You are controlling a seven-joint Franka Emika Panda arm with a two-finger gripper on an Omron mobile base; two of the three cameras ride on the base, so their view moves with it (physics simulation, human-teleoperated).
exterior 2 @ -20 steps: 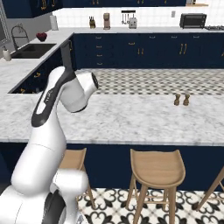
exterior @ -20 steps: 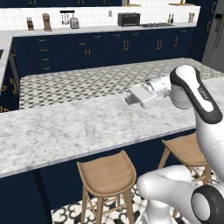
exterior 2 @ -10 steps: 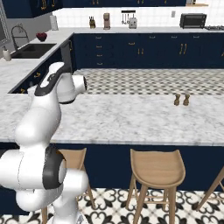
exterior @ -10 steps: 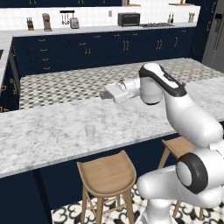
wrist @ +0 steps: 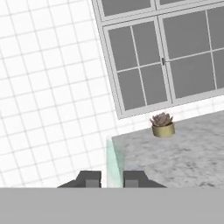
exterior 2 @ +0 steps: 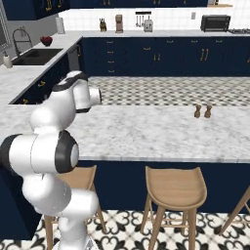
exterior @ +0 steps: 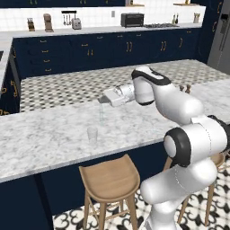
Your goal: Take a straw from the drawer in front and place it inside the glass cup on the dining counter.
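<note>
The long white, grey-veined marble dining counter (exterior: 45, 134) lies mostly bare between its near edge and its far edge. One small clear glass cup (exterior: 92, 134) stands near the near edge, nothing inside. Above it, the gripper (exterior: 102, 101) has its jaws closed on one thin pale straw (exterior: 101, 114), hanging upright, just right of the cup. Two small brown shakers (exterior 2: 203, 111) stand far right. Two wooden stools (exterior 2: 176, 188) stand below.

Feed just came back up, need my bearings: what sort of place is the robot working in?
A home kitchen, rendered. A marble dining counter with wooden stools runs in front, navy cabinets line the far wall, and a toaster oven sits on the worktop.
</note>
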